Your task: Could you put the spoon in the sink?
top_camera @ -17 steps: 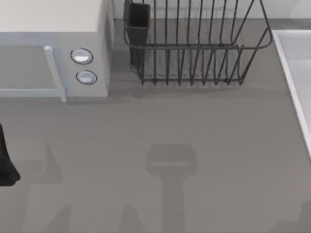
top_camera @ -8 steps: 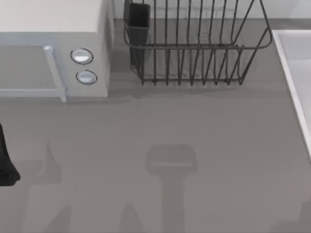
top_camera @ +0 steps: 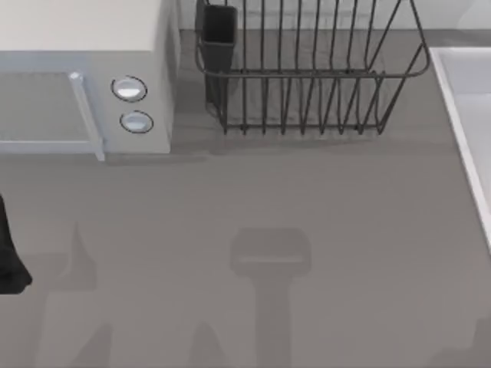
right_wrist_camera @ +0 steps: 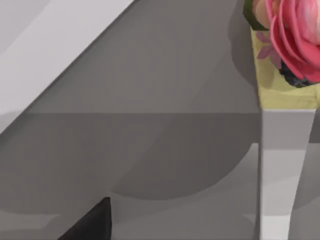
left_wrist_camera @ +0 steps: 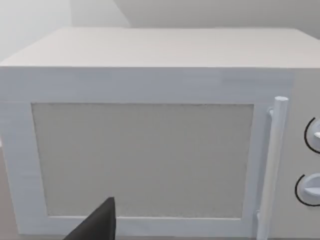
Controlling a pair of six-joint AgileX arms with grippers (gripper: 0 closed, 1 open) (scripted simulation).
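Grey table (top_camera: 307, 207), one sink (top_camera: 468, 115), one microwave (top_camera: 84, 77)

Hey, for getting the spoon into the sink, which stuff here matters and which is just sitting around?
Belongs to the job:
sink, at the table's right edge

Just lying about:
microwave, back left
dish rack, back centre, with a dark cup
pink flower, seen from the right wrist

Grey table (top_camera: 307, 199): white microwave (top_camera: 84, 77) back left, dark wire dish rack (top_camera: 307, 77) beside it, sink (top_camera: 468, 123) right edge.
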